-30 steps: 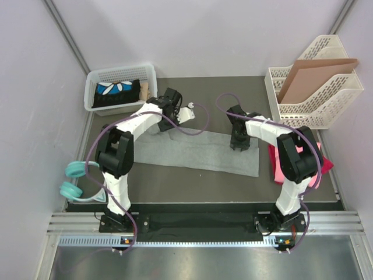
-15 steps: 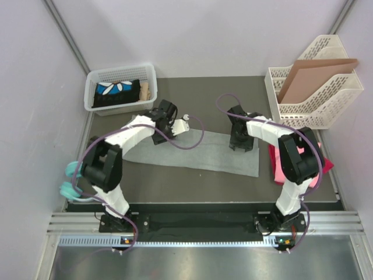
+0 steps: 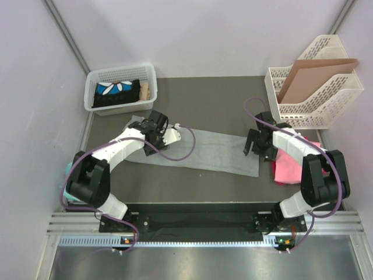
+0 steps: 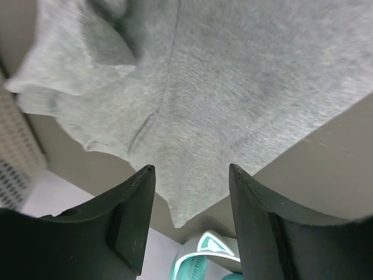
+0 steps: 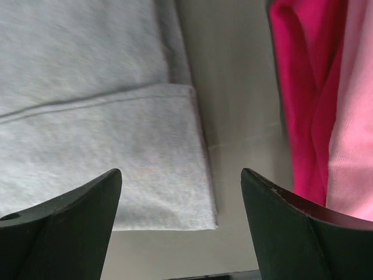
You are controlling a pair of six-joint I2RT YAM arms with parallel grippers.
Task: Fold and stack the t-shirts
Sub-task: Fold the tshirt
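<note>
Top: grey tee (image 3: 204,153) lies flat mid-table, long axis left-right. Left gripper (image 3: 150,143) is over its left end, right gripper (image 3: 255,149) over its right end, pink tees (image 3: 289,168) just beyond. Left wrist: fingers apart, empty, above rumpled cloth; tee's far side is cut off. Right wrist: jaws wide, empty, tee corner between them.

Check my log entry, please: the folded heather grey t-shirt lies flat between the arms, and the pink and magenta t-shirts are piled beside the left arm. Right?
Wrong arm. The top external view shows the pink and magenta t-shirts piled beside the right arm; the folded heather grey t-shirt does lie flat between the arms.
</note>
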